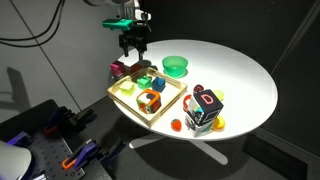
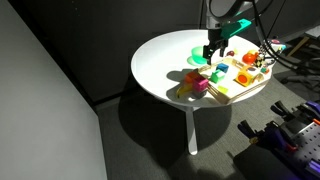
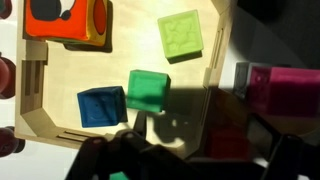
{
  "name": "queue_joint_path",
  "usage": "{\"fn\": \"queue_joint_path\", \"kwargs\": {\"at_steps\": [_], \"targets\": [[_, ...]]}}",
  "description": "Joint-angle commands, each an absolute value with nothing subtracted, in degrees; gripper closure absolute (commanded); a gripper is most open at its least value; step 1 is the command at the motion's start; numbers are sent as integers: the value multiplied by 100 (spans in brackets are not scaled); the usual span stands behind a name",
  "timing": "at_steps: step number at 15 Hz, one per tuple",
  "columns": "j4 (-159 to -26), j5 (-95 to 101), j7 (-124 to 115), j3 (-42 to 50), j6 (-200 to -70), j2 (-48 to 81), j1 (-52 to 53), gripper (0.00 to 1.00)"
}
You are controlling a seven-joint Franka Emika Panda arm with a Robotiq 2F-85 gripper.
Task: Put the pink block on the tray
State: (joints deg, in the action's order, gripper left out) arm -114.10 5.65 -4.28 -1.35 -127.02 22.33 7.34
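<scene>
Jaws: from an exterior view I read them as spread with nothing between them. The wrist view shows only dark blurred shapes along its lower edge.
Pink block (image 3: pixel 285 90): sits on a grey block in shadow, just outside the tray (image 3: pixel 110 65), close against its raised wall.
Key relation: the jaws hang over the tray's corner, and the block lies across that wall, at the right of the wrist view. It is a cube, so I see no long axis to line up with.
Arm: comes from above with the wrist pointing straight down, clear of the bench.
Tray contents: blue block (image 3: pixel 102 105), green block (image 3: pixel 148 90), lime block (image 3: pixel 180 35), orange block (image 3: pixel 68 22).
Farther out: green bowl (image 1: pixel 175 66), multicoloured cube (image 1: pixel 205 108).
Next, as I judge it: shift sideways over the wall, then lower onto the block.
</scene>
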Motion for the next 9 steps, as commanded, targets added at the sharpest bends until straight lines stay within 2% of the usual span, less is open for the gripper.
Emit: {"fn": "queue_joint_path", "kwargs": {"at_steps": [1, 9], "targets": [[-11159, 782, -689, -187, -12982, 2530, 900, 0], [-11130, 729, -1178, -205, -13856, 2859, 1278, 0]]}}
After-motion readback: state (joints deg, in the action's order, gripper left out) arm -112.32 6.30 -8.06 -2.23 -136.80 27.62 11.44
